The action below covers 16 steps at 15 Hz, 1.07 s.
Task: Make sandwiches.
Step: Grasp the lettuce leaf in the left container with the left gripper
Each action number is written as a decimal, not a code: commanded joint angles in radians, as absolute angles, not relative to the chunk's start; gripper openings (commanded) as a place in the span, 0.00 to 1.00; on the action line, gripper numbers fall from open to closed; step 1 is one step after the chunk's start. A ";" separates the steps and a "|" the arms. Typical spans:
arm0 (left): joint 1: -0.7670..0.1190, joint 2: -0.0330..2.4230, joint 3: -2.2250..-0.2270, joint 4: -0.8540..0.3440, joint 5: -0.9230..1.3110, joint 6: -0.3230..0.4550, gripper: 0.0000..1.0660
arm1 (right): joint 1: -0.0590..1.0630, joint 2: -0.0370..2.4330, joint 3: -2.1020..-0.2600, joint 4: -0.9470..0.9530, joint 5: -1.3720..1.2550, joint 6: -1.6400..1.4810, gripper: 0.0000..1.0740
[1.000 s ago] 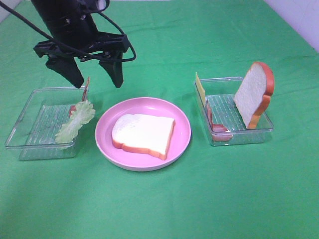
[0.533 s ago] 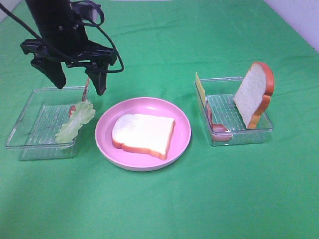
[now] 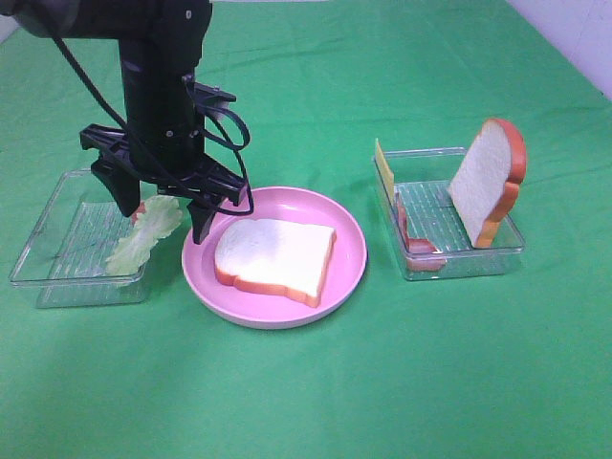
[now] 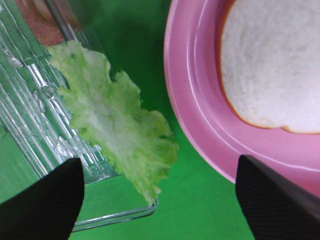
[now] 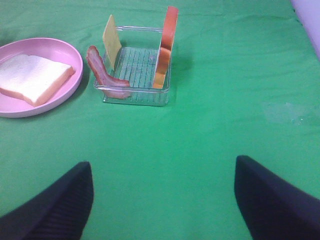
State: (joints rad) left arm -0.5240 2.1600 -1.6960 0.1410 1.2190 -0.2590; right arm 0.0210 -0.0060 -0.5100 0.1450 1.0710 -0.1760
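Crinkled pale green lettuce leaf (image 3: 143, 234) drapes over the clear plastic tray (image 3: 57, 273)'s edge, our left gripper (image 3: 163, 220) spread wide astride it — one orange-crusted white bread slice (image 3: 275, 256) lies flat on the round pink plate (image 3: 349, 277). Our right gripper (image 5: 160, 200) gapes over green cloth (image 5: 200, 130).

One bread slice (image 3: 275, 258) lies flat on the pink plate (image 3: 350, 275), another slice (image 3: 488, 182) stands upright — lettuce (image 3: 143, 234) overhangs its tray (image 3: 50, 284).
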 commanded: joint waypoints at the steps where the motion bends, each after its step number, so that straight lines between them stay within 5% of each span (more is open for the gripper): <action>1: -0.527 2.179 -1.690 0.161 1.288 -0.284 0.71 | 0.017 -0.020 -0.507 0.145 1.065 -0.188 0.69; 9: -0.518 2.223 -1.690 0.201 1.288 -0.290 0.57 | 0.017 -0.020 -0.507 0.145 1.065 -0.188 0.69; 14: -0.518 2.219 -1.698 0.217 1.287 -0.295 0.09 | 0.017 -0.020 -0.507 0.145 1.065 -0.188 0.69; 16: -0.518 2.219 -1.698 0.217 1.287 -0.295 0.00 | 0.017 -0.020 -0.507 0.145 1.065 -0.188 0.69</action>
